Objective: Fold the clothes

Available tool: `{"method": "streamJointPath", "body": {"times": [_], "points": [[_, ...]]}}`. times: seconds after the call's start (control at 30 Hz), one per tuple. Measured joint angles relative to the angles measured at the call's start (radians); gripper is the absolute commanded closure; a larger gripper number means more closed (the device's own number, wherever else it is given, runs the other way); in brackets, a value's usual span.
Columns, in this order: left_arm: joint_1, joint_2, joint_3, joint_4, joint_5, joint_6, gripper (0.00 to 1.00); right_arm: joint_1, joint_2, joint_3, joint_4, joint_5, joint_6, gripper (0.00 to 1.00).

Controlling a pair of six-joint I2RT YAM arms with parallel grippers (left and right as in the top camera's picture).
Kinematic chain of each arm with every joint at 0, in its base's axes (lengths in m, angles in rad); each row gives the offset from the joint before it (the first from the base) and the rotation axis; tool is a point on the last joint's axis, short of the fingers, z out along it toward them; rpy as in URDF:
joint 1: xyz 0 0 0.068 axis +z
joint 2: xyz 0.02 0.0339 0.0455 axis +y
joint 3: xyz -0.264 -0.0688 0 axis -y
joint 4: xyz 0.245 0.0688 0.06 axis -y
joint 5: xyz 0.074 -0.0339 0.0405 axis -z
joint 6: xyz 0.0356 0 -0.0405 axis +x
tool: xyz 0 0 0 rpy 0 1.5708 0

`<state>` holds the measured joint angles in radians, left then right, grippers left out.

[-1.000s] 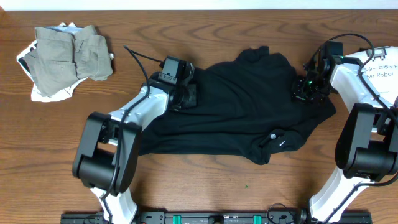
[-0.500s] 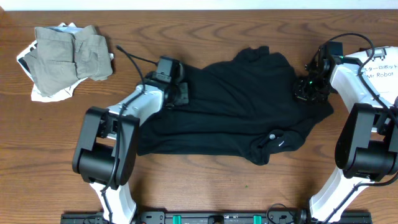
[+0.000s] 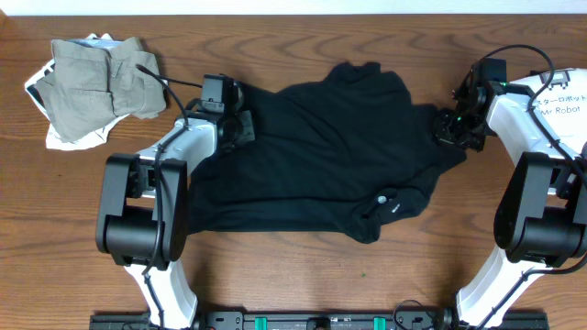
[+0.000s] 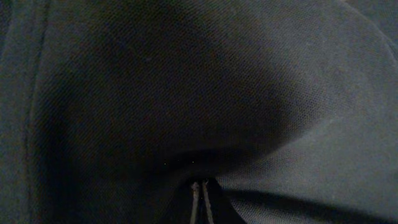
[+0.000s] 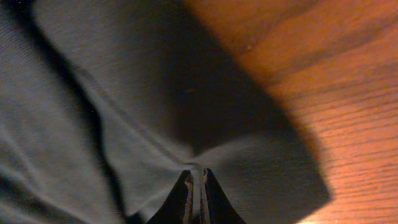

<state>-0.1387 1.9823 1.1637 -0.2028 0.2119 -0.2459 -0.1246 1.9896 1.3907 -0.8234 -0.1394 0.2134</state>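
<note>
Brown wood-grain table [image 3: 303, 275], matte top, grain running approx. left-right w/ wavy figure toward the far side. In the right wrist view the same wood looks orange-brown, lit warm, w/ fine parallel lines. A white rectangular printed label [image 3: 564, 99] lies flat at the table's right edge. It has black Japanese chars on the top line and "Mr Robot" below, and the frame cuts it off on the right. A long black metal rail [image 3: 138, 322] runs along the near edge, w/ small green clips [image 3: 260, 323] set in it around the middle. There's a pale strip [image 3: 275, 5] beyond the far edge, can't tell what it is.
</note>
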Motion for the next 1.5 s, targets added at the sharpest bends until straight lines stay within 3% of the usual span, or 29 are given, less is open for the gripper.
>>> {"method": "streamJointPath", "body": {"times": [0.47, 0.87, 1.1, 1.5], "points": [[0.071, 0.0, 0.003, 0.001, -0.095, 0.011, 0.94, 0.0, 0.0, 0.006, -0.043, 0.063, 0.033, 0.99], [0.071, 0.0, 0.004, -0.002, -0.1, 0.012, 0.94, 0.101, -0.003, 0.232, -0.129, -0.07, 0.032, 0.99], [0.071, 0.0, 0.004, -0.002, -0.1, 0.012, 0.94, 0.192, 0.002, 0.193, -0.112, -0.019, 0.032, 0.99], [0.071, 0.0, 0.004, -0.002, -0.1, 0.012, 0.94, 0.191, 0.148, 0.121, -0.061, -0.056, 0.024, 0.99]]}}
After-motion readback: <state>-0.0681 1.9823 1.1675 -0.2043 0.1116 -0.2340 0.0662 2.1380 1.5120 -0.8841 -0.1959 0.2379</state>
